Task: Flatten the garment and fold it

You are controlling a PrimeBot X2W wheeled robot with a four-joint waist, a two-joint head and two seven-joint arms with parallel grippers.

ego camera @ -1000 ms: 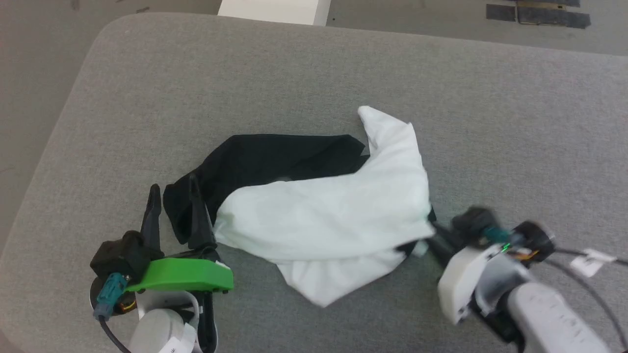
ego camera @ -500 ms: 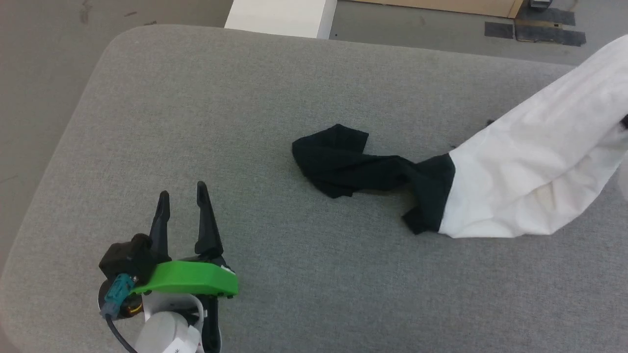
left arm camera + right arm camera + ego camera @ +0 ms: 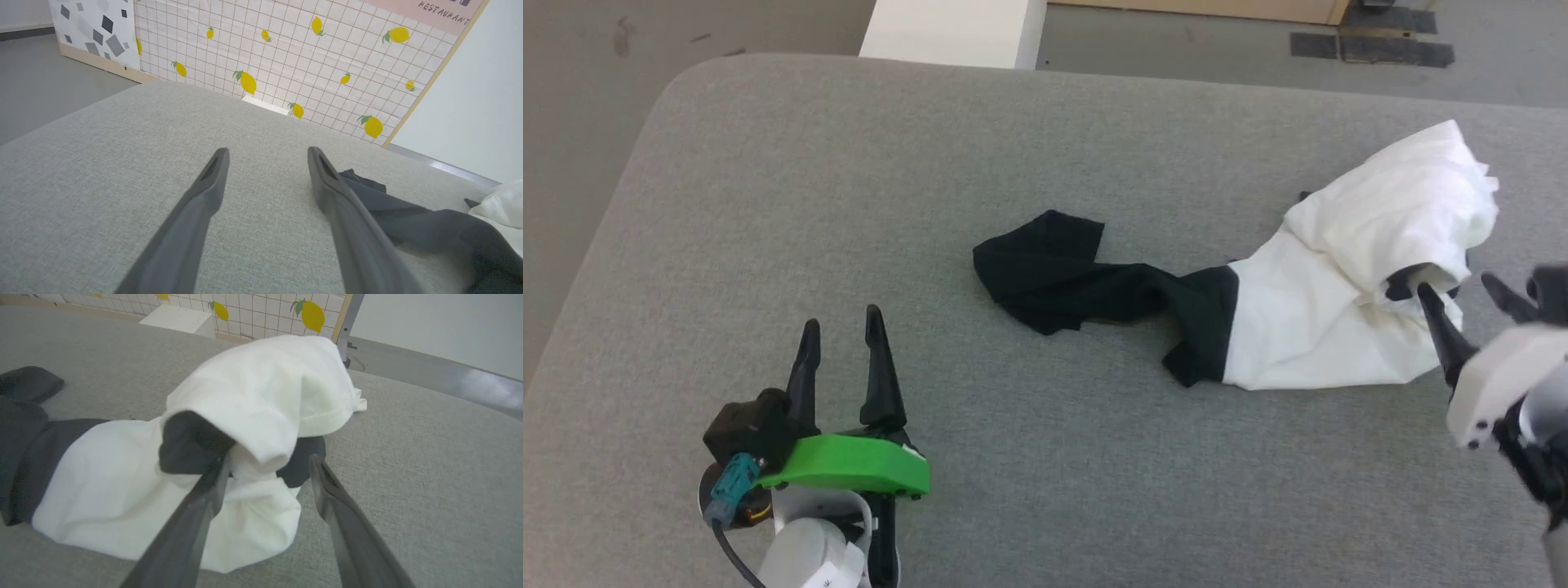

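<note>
The garment (image 3: 1307, 327) lies crumpled on the grey table (image 3: 849, 180). Its black sleeve (image 3: 1062, 273) trails toward the middle and its white body is heaped at the right. My right gripper (image 3: 1458, 287) is open at the heap's near right side. In the right wrist view, a white fold of the garment (image 3: 261, 400) bulges between the spread fingers of this gripper (image 3: 269, 462), and the left fingertip touches the cloth. My left gripper (image 3: 841, 320) is open and empty at the lower left, well apart from the sleeve. The left wrist view shows the left gripper (image 3: 267, 150) with the garment (image 3: 388, 204) to its right.
A white box (image 3: 952, 28) stands on the floor beyond the table's far edge. The table's rounded corner (image 3: 674, 77) and left edge are near my left arm. A lemon-patterned tiled wall (image 3: 286, 53) rises behind the table.
The right gripper dragged the garment from the middle to the right, lifted its white body, then opened. The cloth now rests in a heap. The head camera shifted slightly.
</note>
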